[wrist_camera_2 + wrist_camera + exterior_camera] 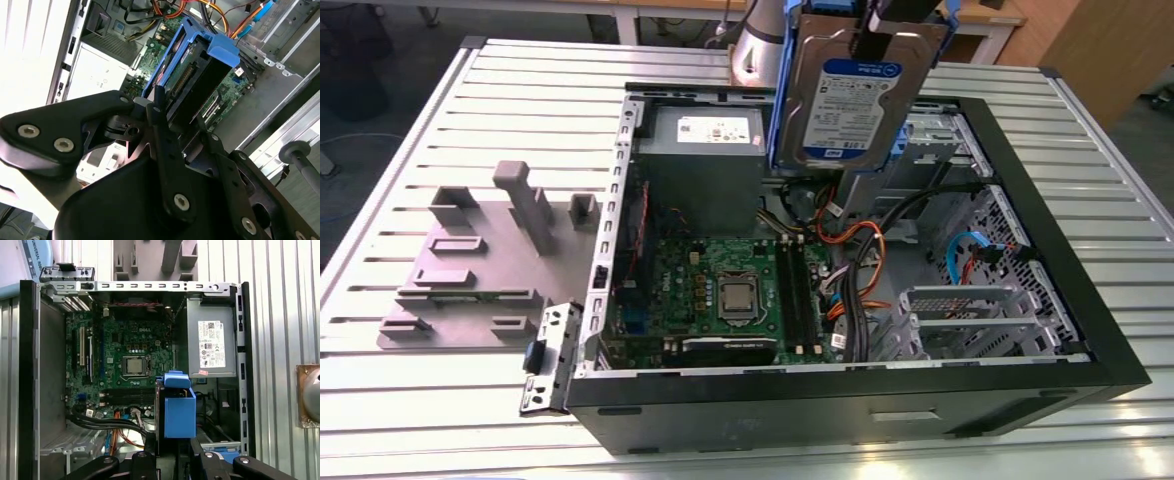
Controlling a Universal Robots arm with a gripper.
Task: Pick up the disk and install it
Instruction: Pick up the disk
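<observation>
The disk (861,95), a silver-grey drive with a white-and-blue label in a blue plastic carrier, hangs upright over the back of the open computer case (1067,300). My gripper (897,28) is shut on its upper end, and its lower edge sits above the cables beside the power supply. In both wrist views I look down along the drive, and its blue carrier (200,65) (180,412) sticks out from between my black fingers (161,125) over the motherboard. The metal drive bay (927,130) lies just behind the disk, toward the exterior view's right.
Inside the case lie the green motherboard (727,290), the grey power-supply box (704,160) with its white sticker, and orange and black cables (861,240). A grey plastic fixture (480,260) stands on the slatted metal table (1121,200) at the exterior view's left.
</observation>
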